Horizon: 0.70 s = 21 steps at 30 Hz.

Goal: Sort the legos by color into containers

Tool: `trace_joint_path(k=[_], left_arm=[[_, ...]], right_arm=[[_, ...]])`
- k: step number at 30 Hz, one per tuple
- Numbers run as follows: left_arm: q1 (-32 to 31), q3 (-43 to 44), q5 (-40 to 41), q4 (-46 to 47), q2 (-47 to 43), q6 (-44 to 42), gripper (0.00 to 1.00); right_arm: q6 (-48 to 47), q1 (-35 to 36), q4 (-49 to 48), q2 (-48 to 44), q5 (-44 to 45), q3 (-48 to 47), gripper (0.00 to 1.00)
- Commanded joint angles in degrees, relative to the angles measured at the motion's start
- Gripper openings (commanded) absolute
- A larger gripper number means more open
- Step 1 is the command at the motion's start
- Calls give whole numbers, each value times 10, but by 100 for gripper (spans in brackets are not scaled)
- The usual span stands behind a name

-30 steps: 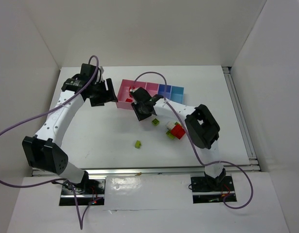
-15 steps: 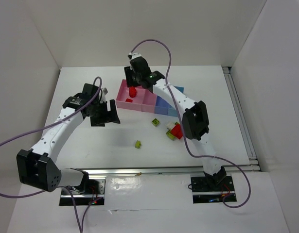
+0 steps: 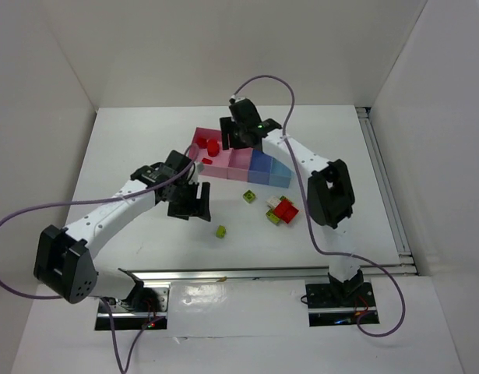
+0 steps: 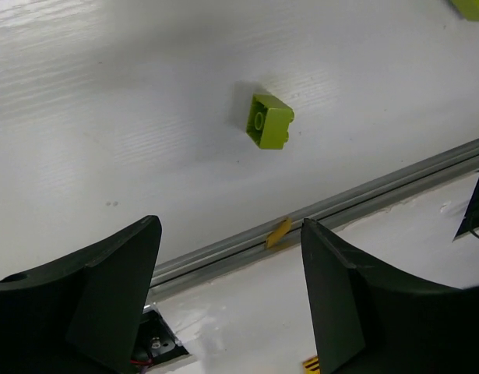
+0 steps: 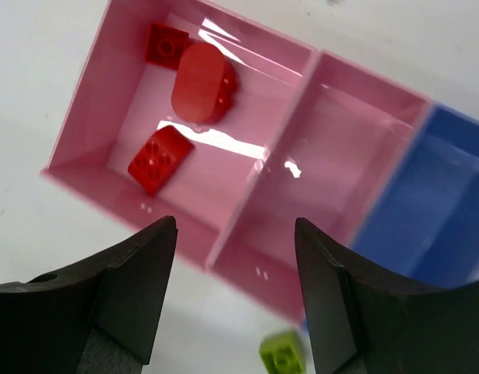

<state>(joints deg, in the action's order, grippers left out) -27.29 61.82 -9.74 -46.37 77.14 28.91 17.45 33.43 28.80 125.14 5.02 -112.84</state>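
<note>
Right gripper [image 5: 233, 234]: jaws apart, nothing between the fingers [image 5: 114, 296]. It hangs over the containers [image 3: 223, 170]. In the wrist view the gap lines up with the wall between the wide pink bin [image 5: 82, 121] and the narrower pink bin [image 5: 340, 140].

Wide pink bin holds three red legos:
- a square brick [image 5: 167, 45] in the far corner
- a flat brick [image 5: 160, 158] by the near wall
- an oblong red piece [image 5: 202, 82] (smeared; cannot tell whether it rests on the bin floor)

The blue bin [image 5: 449, 195] is cut off by the frame edge. The light blue bin [image 3: 282, 176] shows only from above, its far end hidden under the right arm [image 3: 301, 156]. A yellow-green lego [image 5: 284, 354] lies just outside the bins, clipped by the bottom edge.

Left gripper [image 4: 230, 234]: jaws wide and empty, held over the table [image 4: 107, 117]. A lone yellow-green brick [image 4: 269, 121] lies ahead of it, well apart from the fingers. A second yellow-green bit [image 4: 474, 6] is cut off at the top corner. The rail [image 4: 379, 204] runs along the near table edge, with a small tan scrap [image 4: 278, 231] on it.

From above, a cluster of red, white and yellow-green bricks [image 3: 283, 210] sits touching near the right arm's elbow; how they join is too small to tell. A purple cable [image 3: 258, 82] loops above the right wrist.
</note>
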Motion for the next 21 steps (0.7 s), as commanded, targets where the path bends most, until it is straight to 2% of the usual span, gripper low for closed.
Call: trace_joint_path(k=[1, 4, 9, 14, 21], left_arm=[[-34, 24, 7, 36, 41, 7, 83], [-64, 41, 12, 47, 85, 7, 84], [-99, 58, 18, 65, 145, -7, 84], [-123, 87, 27, 65, 206, -16, 82], [-123, 80, 32, 70, 241, -9, 69]], right_arm=[[16, -8, -50, -137, 50, 66, 70], [22, -21, -44, -219, 82, 167, 70], [34, -47, -9, -322, 104, 248, 71], [39, -59, 3, -351, 104, 291, 75], [39, -64, 8, -344, 109, 279, 75]])
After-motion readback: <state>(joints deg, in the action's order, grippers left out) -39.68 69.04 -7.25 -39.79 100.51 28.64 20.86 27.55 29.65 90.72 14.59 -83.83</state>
